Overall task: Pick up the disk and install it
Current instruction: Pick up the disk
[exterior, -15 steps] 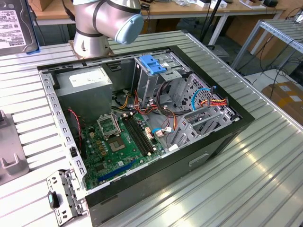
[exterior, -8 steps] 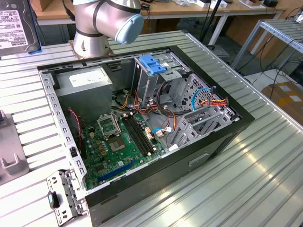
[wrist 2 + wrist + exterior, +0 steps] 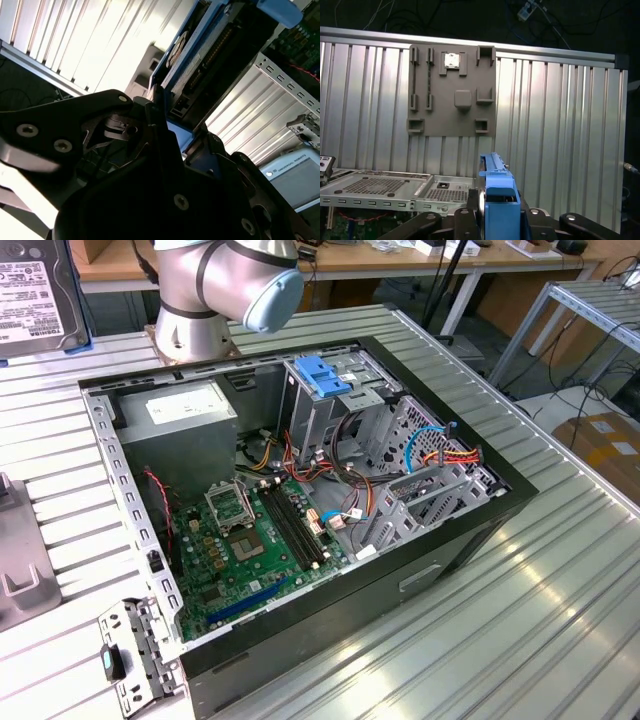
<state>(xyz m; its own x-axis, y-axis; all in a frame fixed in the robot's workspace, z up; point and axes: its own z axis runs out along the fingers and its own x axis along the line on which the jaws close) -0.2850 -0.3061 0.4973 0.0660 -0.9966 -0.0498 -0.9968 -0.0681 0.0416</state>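
Black gripper (image 3: 498, 222), mostly cut off, has its fingers (image 3: 470, 222) apparently clamped on the disk (image 3: 497, 192), which stands edge-on between them; the contact itself is hard to make out.

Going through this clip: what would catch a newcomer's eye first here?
An open computer case lies on the ribbed metal table in the exterior view, green motherboard exposed. In the first wrist view the tool grips the disk edge-on by its light-blue carrier, with a grey fixture plate on the table beyond.
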